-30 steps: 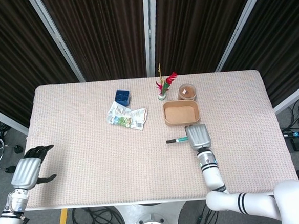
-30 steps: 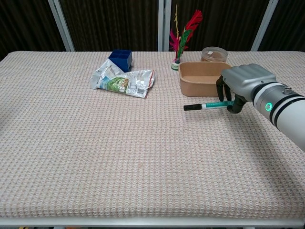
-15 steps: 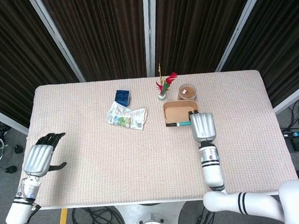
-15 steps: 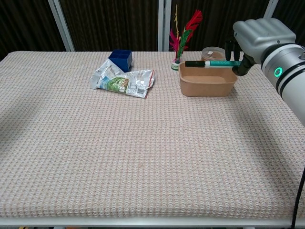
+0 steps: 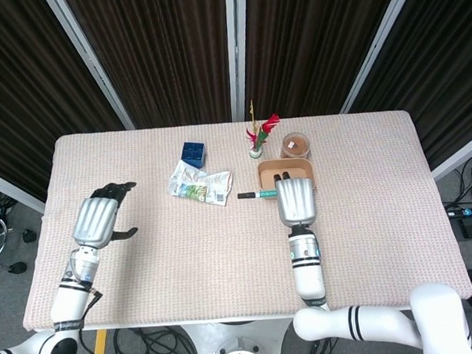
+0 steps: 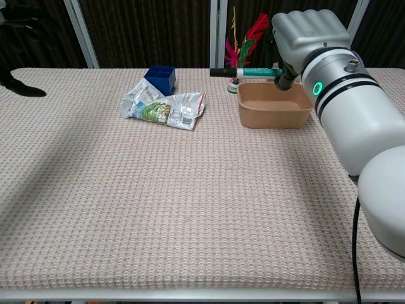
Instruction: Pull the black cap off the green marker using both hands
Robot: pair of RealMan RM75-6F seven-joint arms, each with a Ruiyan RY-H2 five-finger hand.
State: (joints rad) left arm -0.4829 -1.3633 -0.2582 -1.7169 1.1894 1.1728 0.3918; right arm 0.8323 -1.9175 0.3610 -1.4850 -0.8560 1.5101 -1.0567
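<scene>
the right robot hand (image 5: 295, 200) grips the light, rigid green marker (image 6: 258, 73) by its barrel; the left robot hand (image 5: 98, 220), fingers spread and empty, should pinch the slick black cap (image 6: 221, 72).

The head view looks steeply down from high above the near edge of the desk (image 5: 145, 264), taking in its whole top, the dark curtains behind and floor at both sides. The chest view sits low and close at that near edge, looking down at a slant across toward the curtains. The 2 views share the desk top, blue box (image 5: 192, 153), crumpled packet (image 5: 200, 184) and tan tray (image 6: 275, 104).
</scene>
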